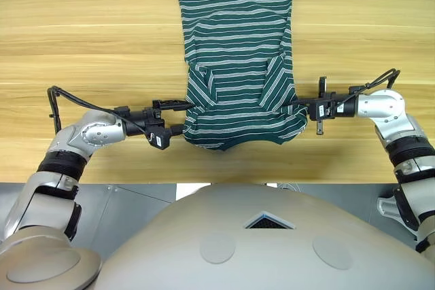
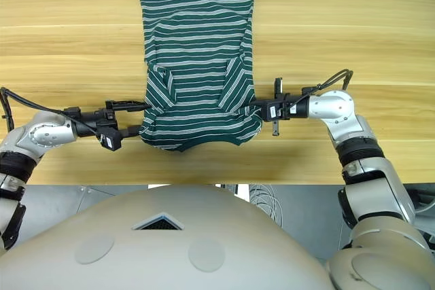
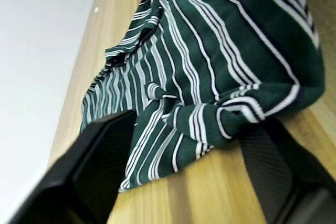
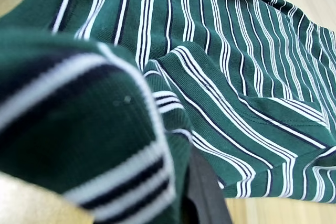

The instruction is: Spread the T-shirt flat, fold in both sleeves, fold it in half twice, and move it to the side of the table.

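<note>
T-shirt (image 1: 238,59) lengthwise away from robot, hem far, left gripper (image 1: 183,117) jaws apart astride one side edge, right gripper (image 1: 297,105) clamped on opposite edge

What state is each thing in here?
Shirt: lying on the table, sleeves folded in, not yet folded in half.
Left gripper: open, straddling the shirt's near left edge.
Right gripper: shut on the shirt's near right edge.

Both arms stretched inward, low and level — left gripper (image 1: 184,117) fingers spread, right gripper (image 1: 296,105) fingers pinched
</note>
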Controlling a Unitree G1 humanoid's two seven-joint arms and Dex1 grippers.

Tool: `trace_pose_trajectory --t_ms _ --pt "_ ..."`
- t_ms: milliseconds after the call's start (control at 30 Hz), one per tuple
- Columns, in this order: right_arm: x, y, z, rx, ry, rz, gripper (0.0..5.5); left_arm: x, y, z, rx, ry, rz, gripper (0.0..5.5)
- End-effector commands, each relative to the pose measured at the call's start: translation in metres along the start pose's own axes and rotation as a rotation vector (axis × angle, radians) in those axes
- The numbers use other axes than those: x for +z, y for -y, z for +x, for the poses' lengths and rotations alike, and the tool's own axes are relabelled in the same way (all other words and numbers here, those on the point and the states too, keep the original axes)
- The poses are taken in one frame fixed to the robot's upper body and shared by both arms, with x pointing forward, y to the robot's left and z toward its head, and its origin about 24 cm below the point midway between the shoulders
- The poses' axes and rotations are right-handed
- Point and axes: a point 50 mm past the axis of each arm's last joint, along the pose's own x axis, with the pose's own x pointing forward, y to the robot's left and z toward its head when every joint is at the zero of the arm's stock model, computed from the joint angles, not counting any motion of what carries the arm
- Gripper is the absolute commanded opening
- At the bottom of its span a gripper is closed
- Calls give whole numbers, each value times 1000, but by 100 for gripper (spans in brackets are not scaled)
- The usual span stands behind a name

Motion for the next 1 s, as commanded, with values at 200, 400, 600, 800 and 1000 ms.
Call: trace_pose_trajectory --t_ms 200,400,600,800,1000 --pt "-4 -20 2 112 -23 64 0 -12 53 -4 -407 -125 -203 141" --pt "-1 -21 1 136 -2 60 0 -12 53 -5 -447 -122 -261 31" --pt "6 -21 -7 188 48 55 0 12 27 -11 -325 27 -378 0" --pt "17 -27 -31 261 107 114 0 44 -13 -40 -68 151 -499 0" --pt "29 -31 -42 348 182 190 0 57 -10 -41 2 199 -613 0"
